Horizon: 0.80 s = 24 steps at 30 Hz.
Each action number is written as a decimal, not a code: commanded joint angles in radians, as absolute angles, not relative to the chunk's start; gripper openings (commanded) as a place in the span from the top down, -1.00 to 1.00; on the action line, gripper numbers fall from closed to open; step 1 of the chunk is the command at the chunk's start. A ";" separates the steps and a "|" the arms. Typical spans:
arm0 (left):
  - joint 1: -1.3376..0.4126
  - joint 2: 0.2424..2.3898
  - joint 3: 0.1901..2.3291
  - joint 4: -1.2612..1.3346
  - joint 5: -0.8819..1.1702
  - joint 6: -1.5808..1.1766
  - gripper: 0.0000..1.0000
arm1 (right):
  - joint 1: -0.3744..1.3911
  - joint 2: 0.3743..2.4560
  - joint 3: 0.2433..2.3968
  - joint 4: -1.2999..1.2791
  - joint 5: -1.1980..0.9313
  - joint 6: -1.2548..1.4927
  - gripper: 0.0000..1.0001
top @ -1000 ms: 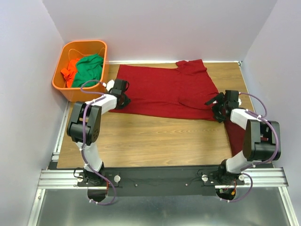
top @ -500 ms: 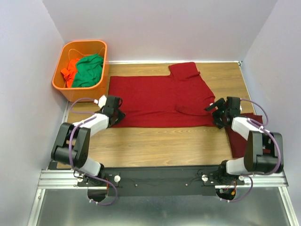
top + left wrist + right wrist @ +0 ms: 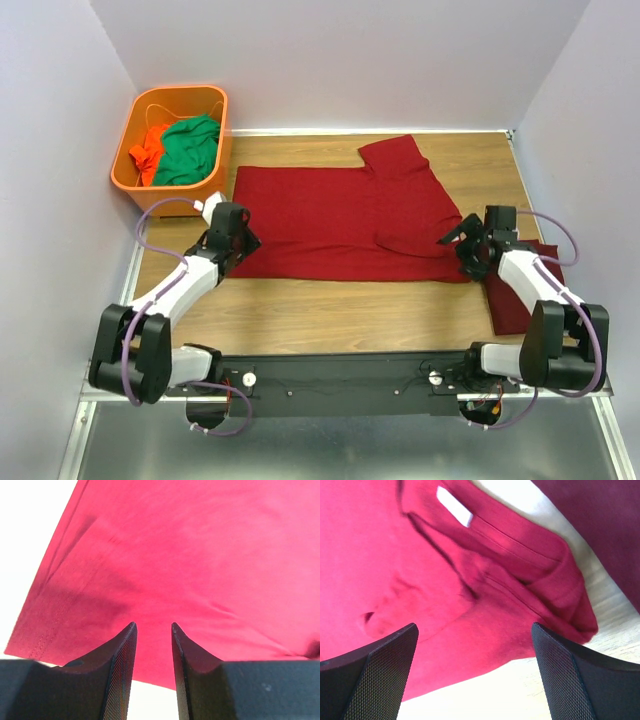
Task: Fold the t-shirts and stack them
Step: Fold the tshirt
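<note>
T-shirt nearer; white neck label illegible

Top view: fixed, high behind arm bases, looking down and forward over whole bench, distant. Left wrist view: rides left hand, faces past own fingers, very close on shirt hem corner. Right wrist view: rides right hand, close on collar label. All three share shirt; top view also takes in both hands.
</note>
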<state>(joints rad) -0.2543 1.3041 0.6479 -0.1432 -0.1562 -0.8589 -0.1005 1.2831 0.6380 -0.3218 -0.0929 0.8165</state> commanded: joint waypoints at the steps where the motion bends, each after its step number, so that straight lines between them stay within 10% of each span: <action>1: -0.247 1.227 0.706 -0.121 -0.141 -0.764 0.17 | -0.109 1.307 0.718 -0.383 -0.092 0.746 -0.97; 9: -0.247 1.281 0.802 -0.112 -0.031 -0.716 0.18 | -0.098 1.354 0.730 -0.333 -0.110 0.719 0.20; 24: -0.247 1.328 0.853 -0.089 -0.005 -0.675 0.20 | -0.069 1.477 0.698 -0.221 -0.120 0.736 0.22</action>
